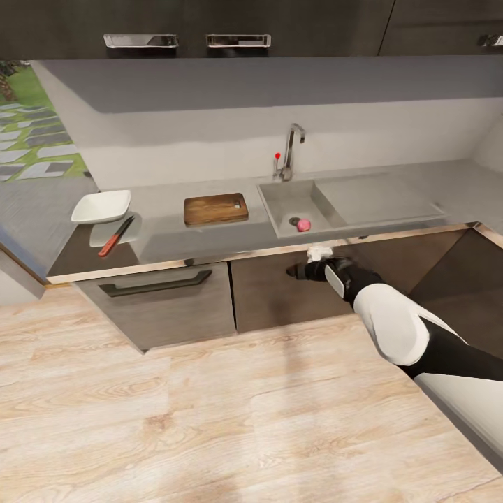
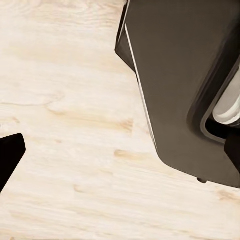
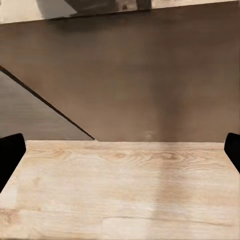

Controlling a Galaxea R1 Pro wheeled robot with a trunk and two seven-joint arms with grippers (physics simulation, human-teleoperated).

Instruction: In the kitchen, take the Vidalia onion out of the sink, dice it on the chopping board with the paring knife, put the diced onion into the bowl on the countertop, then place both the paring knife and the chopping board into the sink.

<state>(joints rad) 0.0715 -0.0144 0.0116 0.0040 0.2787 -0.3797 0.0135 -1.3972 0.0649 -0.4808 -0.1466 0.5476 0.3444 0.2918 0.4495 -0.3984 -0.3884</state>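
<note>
Dark brown cabinet front (image 3: 150, 75) above pale wood floor (image 3: 120, 190); jaws spread wide, empty.

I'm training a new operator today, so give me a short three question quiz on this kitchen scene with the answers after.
1. True or false: the Vidalia onion lies in the sink.
2. What lies between the bowl and the sink on the countertop? A chopping board, B kettle, C plate.
3. Fill in: the right gripper is in front of the lower ____, below the countertop edge.

Key: 1 true. 2 A, the chopping board. 3 cabinets.
</note>
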